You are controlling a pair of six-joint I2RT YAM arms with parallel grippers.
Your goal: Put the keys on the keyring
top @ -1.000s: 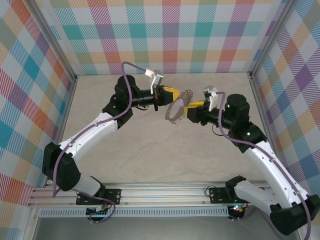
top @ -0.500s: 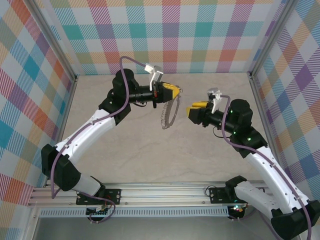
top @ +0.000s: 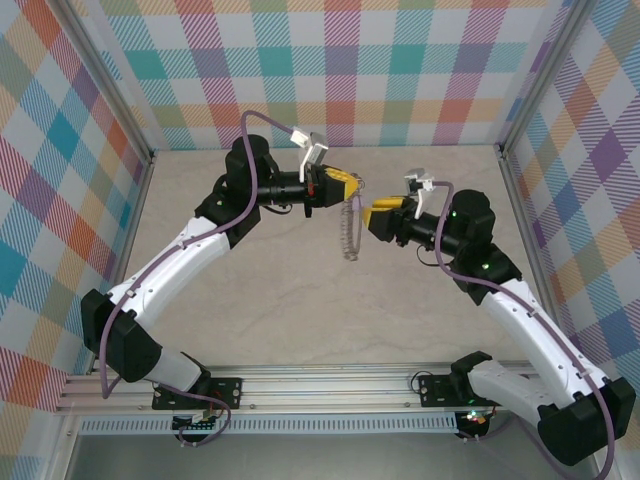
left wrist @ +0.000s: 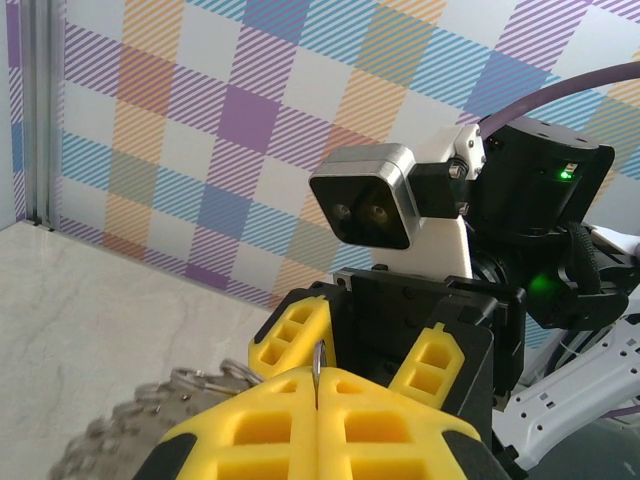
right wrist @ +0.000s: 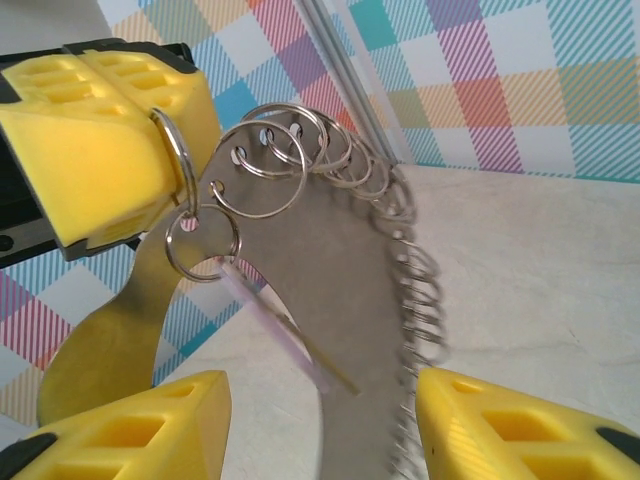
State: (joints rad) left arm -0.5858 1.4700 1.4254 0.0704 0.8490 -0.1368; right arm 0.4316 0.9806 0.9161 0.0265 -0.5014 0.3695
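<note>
So the left gripper [top: 347,187] is clamping hard on one of the small split rings [right wrist: 170,240] at the rim of the keyring [right wrist: 340,295], and the whole hoop is dangling in the air over the far-middle part of the table [top: 300,290], not touching it. From above it's hanging pretty much edge-on between the two arms.

The right gripper [top: 370,218] is sitting just beside the hoop with its jaws spread and nothing in them. In the right wrist view its yellow fingers are straddling the lower part of the hoop without touching it.

The lilac key [right wrist: 272,322] is hanging right by the pinched split ring, shaft pointing down and to the right. I'm guessing it's already threaded, but I can't tell if it's fully on or just caught in the coil.

If I were doing this step, I'd be going for the key's head, not that skinny shaft, closing slowly and walking it round the coil. The left side needs to be holding dead steady, since a swinging hoop is going to knock the key loose.
</note>
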